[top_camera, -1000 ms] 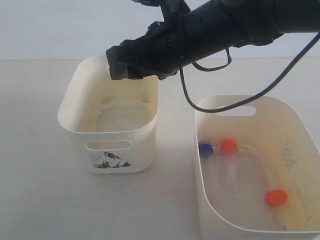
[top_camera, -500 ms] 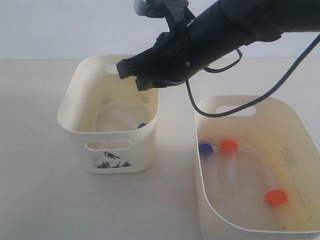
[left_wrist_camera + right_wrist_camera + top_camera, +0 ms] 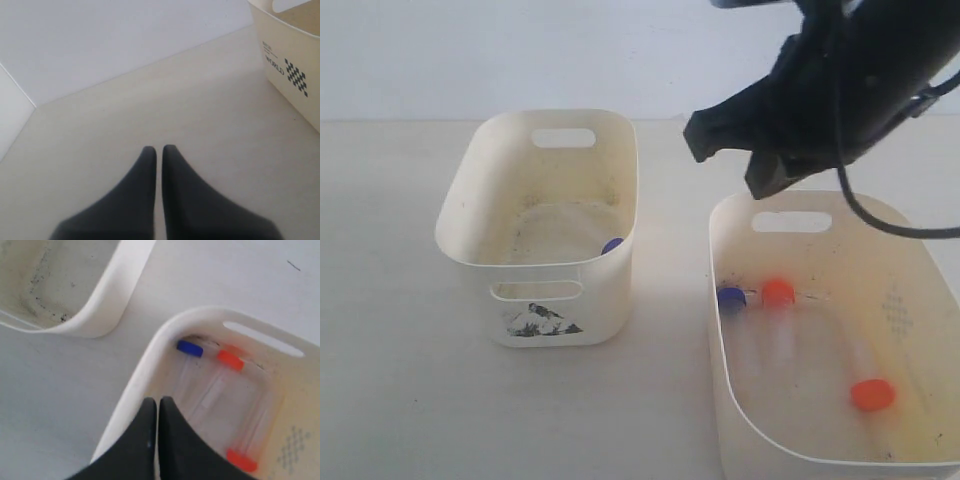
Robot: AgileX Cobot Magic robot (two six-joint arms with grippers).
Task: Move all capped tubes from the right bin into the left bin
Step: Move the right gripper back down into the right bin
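The left bin point(image 3: 605, 300), with a dark sticker on its front, holds one blue-capped tube point(image 3: 612, 245) against its right wall. Three capped tubes lie in the right bin point(image 3: 880, 250): a blue cap point(image 3: 731, 297) and an orange cap point(image 3: 778, 292) side by side at the far end, another orange cap point(image 3: 872, 394) nearer. My right arm point(image 3: 820, 90) hangs over that bin's far-left rim. The right gripper point(image 3: 158, 400) is shut and empty above the rim point(image 3: 150, 355), with the blue cap point(image 3: 189, 348) and orange caps point(image 3: 230, 360) point(image 3: 241, 460) beyond it. My left gripper point(image 3: 159, 148) is shut and empty over bare table.
A strip of table point(image 3: 670, 300) separates the two bins. The left wrist view shows the corner of a cream bin point(image 3: 290, 55) with a printed checker mark off to one side; I cannot tell which bin it is. A white wall point(image 3: 520, 50) backs the table.
My right arm has swung from over the left bin back to the right, above the right bin's far rim. A blue-capped tube now lies in the left bin.
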